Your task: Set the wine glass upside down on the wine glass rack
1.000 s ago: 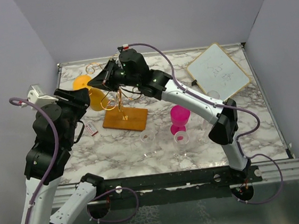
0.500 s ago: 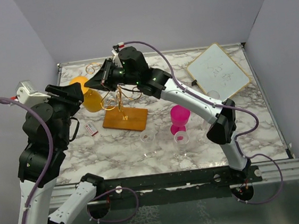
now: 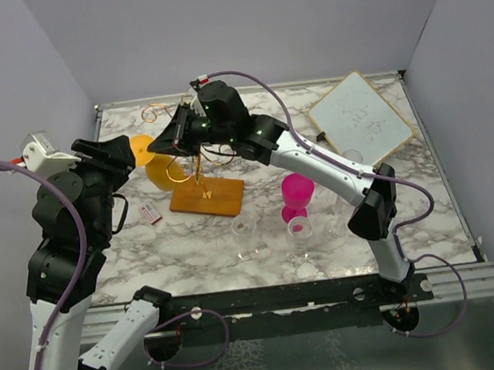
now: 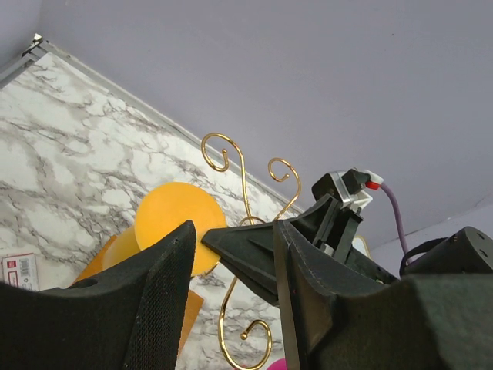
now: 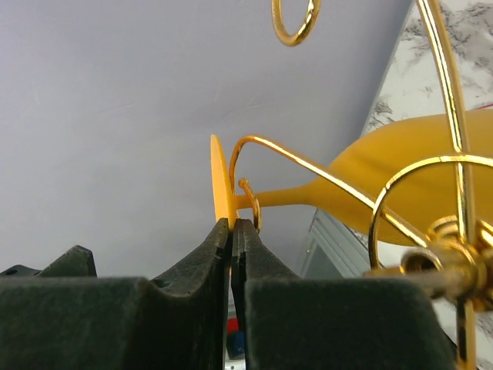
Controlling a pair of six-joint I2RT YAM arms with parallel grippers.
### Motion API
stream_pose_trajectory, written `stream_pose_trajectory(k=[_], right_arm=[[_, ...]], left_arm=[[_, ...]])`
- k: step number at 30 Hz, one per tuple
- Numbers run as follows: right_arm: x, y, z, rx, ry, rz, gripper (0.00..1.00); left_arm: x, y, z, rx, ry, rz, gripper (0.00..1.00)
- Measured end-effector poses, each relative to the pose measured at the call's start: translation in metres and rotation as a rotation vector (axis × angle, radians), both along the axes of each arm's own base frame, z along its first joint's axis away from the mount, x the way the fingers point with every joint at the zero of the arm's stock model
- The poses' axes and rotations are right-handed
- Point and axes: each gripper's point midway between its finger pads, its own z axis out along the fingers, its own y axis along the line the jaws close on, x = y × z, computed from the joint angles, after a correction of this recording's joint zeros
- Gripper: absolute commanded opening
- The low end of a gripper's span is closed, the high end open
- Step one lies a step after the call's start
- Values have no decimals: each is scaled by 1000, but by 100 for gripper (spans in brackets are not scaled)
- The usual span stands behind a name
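A yellow wine glass (image 3: pixel 159 169) lies sideways at the gold wire wine glass rack (image 3: pixel 197 162), which stands on an orange-brown wooden base (image 3: pixel 207 197). My right gripper (image 3: pixel 153 146) is shut on the edge of the glass's foot disc (image 5: pixel 221 193). In the right wrist view the stem (image 5: pixel 286 197) lies in a curled rack arm (image 5: pixel 308 157), with the bowl (image 5: pixel 400 179) beyond. My left gripper (image 3: pixel 128 151) is open just left of the foot. In the left wrist view its fingers (image 4: pixel 158 285) flank the foot (image 4: pixel 176 222) and the right gripper's fingertip (image 4: pixel 246 248) without touching them.
A pink glass (image 3: pixel 297 193) and two clear glasses (image 3: pixel 246 230) (image 3: pixel 299 232) stand right of the base. A whiteboard (image 3: pixel 360 120) lies at the back right. A small card (image 3: pixel 151 214) lies left of the base. Grey walls enclose the table.
My left arm has drawn back to the left and risen, away from the glass bowl. My right gripper has kept hold of the foot, and the glass has shifted slightly towards the rack.
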Motion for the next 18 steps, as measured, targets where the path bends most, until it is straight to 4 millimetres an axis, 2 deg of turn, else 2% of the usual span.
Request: stream_pose_trajectory(k=[4, 8, 11, 15, 18], right_arm=[[-1, -11, 2, -22, -16, -24, 16], [1, -15, 5, -34, -35, -45, 30], [3, -17, -1, -59, -35, -59, 39], [6, -19, -5, -79, -40, -75, 47], [7, -25, -1, -86, -51, -95, 48]], left_arm=[[0, 0, 0, 13, 2, -1, 47], [0, 1, -1, 23, 3, -1, 49], [1, 1, -1, 34, 5, -2, 51], [2, 0, -1, 54, 10, -4, 53], [3, -1, 2, 69, 8, -12, 54]])
